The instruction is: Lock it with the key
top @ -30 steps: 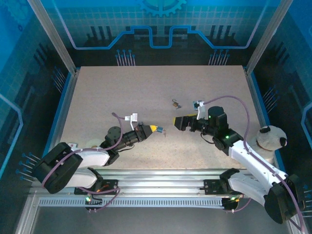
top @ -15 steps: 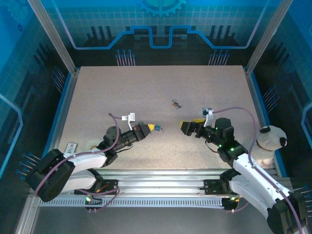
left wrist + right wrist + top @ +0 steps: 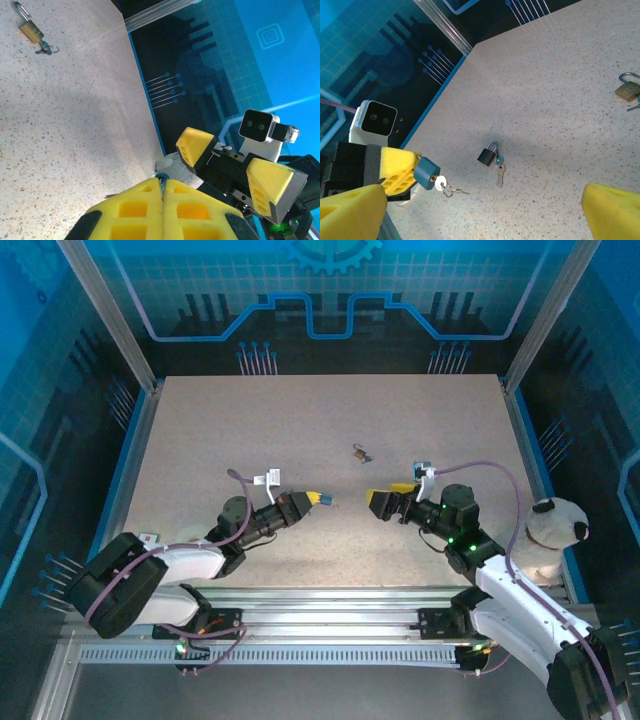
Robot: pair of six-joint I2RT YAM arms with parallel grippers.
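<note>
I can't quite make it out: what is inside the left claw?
A small blue padlock sits pinched in the shut left claw, a key stuck in its free end. The padlock's other end is covered by the yellow fingers.

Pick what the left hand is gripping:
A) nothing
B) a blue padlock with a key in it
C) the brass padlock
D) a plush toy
B: the left hand is shut on the blue padlock, with its key sticking out, while the brass padlock lies apart on the table.
</note>
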